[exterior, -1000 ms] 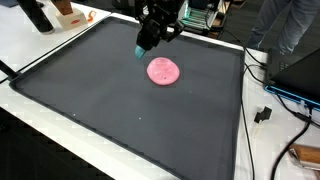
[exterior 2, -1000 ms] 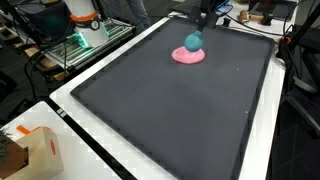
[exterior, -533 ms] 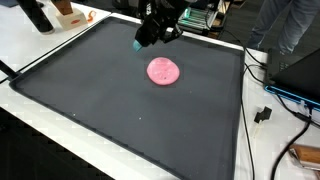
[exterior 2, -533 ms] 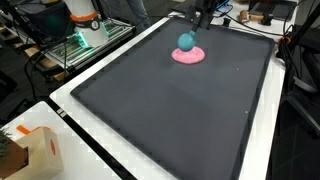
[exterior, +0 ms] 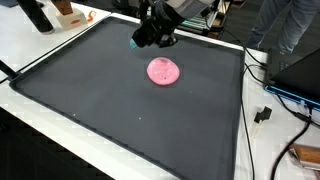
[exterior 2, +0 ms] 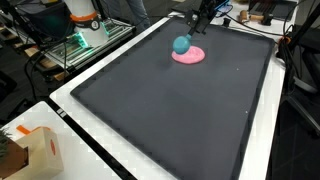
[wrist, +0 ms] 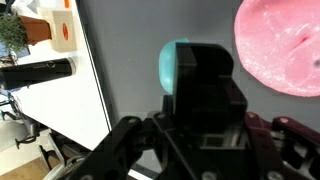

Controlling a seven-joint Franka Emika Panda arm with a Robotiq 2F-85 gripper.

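Observation:
A flat pink round piece of dough (exterior: 164,70) lies on the black mat (exterior: 120,110) near its far edge, and it also shows in the other exterior view as the dough (exterior 2: 189,56). My gripper (exterior: 138,41) hangs above the mat just beside the dough, shut on a small teal rounded object (exterior: 133,43). In an exterior view the teal object (exterior 2: 181,44) floats a little above the dough's far rim. In the wrist view the teal object (wrist: 171,64) peeks out beside the dark fingers (wrist: 205,75), and the dough (wrist: 285,45) lies off to the side.
The mat has a white table border (exterior 2: 90,130). A cardboard box (exterior 2: 35,150) stands at the near corner. Cables (exterior: 265,112) and a person's legs (exterior: 285,30) are at one side. A black bottle (wrist: 35,70) and an orange-marked box (exterior: 68,14) stand past the mat's edge.
The gripper has shifted a little sideways near the pink dough, carrying the teal object with it. The dough has stayed put.

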